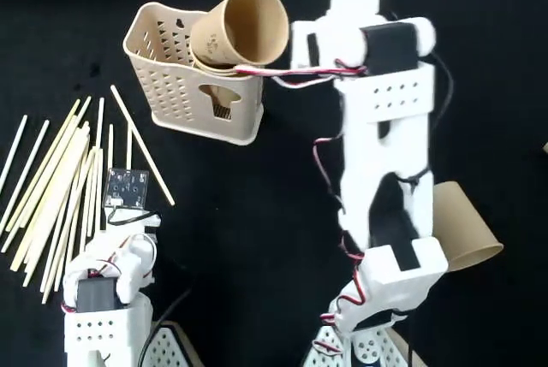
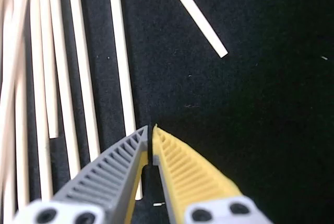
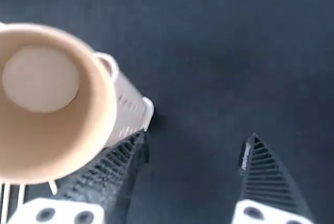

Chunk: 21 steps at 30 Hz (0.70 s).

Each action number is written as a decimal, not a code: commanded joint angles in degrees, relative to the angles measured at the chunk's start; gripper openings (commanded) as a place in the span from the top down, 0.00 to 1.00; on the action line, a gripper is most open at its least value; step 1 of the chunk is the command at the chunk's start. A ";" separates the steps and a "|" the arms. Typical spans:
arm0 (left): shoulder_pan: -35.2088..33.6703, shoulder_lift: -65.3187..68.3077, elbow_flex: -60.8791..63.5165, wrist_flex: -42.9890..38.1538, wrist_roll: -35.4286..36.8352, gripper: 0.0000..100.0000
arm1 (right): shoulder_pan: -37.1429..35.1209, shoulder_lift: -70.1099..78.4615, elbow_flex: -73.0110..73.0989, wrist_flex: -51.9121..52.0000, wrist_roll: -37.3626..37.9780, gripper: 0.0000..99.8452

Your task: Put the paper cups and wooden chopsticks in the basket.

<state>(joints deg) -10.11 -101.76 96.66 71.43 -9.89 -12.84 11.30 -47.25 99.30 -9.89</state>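
Item: pale wooden chopsticks (image 1: 60, 187), a loose fan on the black table (image 1: 257, 239), directly ahead of the left gripper (image 2: 151, 130). We recorded its grey and yellow fingers pressed together with nothing seen between them, the tip just beside one stick. The sticks' long axis ran roughly along the fingers' own length, so we judged that spread jaws could close across one. Also entered: right gripper (image 3: 193, 151), fingers spread and empty, beside a tan paper cup (image 1: 244, 25) leaning in the cream perforated plastic basket (image 1: 163, 85). A second tan cup (image 1: 467, 230) lay on its side near the right arm's base.
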 commanded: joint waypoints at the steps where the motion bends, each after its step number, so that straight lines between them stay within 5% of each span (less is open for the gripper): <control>1: 0.40 -0.53 0.75 0.35 0.44 0.97 | -2.81 -3.47 0.31 0.26 -0.53 0.71; 21: 0.40 -0.53 0.75 0.35 0.44 0.97 | -5.63 -3.30 -11.38 -0.26 -0.44 0.71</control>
<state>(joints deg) -10.11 -101.76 96.66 71.43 -9.89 -17.49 11.30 -56.04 98.77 -9.98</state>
